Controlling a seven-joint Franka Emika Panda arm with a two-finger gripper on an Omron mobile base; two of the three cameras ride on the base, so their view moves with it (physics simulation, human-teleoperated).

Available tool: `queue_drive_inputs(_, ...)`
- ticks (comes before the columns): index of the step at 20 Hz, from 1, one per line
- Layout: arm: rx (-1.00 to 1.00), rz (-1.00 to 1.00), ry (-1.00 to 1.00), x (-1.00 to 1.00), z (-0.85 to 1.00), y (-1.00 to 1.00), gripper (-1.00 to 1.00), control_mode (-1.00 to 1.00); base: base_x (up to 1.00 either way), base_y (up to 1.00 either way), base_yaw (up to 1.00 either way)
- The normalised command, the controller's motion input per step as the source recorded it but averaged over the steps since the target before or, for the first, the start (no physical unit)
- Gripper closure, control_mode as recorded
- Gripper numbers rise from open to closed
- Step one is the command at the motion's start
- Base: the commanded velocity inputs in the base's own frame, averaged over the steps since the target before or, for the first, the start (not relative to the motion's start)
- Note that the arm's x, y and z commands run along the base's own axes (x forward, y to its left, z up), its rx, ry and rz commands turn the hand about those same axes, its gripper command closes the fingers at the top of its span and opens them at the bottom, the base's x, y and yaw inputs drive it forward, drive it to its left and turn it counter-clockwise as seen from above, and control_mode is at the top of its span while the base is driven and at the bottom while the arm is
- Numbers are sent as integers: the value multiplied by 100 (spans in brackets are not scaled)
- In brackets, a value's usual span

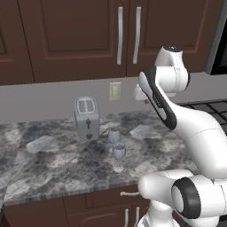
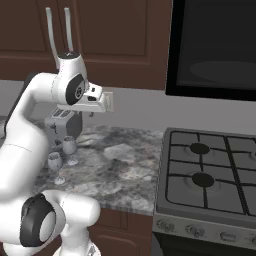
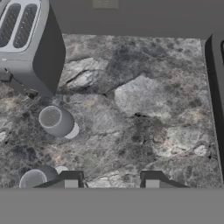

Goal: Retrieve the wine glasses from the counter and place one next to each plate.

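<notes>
The claw (image 3: 111, 180) hangs above the counter (image 3: 144, 109) with its two fingertips apart and nothing between them. The nearer wine glass (image 3: 37, 178) stands just beside its left fingertip, the second wine glass (image 3: 56, 121) a little farther off on that side. Beyond both glasses stands the silver toaster (image 3: 26, 39).

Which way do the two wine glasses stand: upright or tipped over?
Upright. Both wine glasses stand on their feet on the counter, bowls above the stems.
</notes>
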Motion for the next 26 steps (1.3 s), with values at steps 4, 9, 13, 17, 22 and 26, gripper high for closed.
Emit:
queue_drive_inputs(4, 0, 0, 0, -23, -5, 1, -100, -100, 0, 0, 0)
queue_drive_inputs(9, 11, -1, -4, -74, 0, 0, -100, -100, 0, 0, 0)
queue_drive_inputs(13, 20, -15, -3, -71, 0, 0, -100, -100, 0, 0, 0)
queue_drive_inputs(17, 32, -31, 14, -48, 0, 0, -100, -100, 0, 0, 0)
queue_drive_inputs(22, 41, -29, 28, -54, 0, 0, -100, -100, 0, 0, 0)
queue_drive_inputs(26, 38, -19, 30, -43, 0, 0, -100, -100, 0, 0, 0)
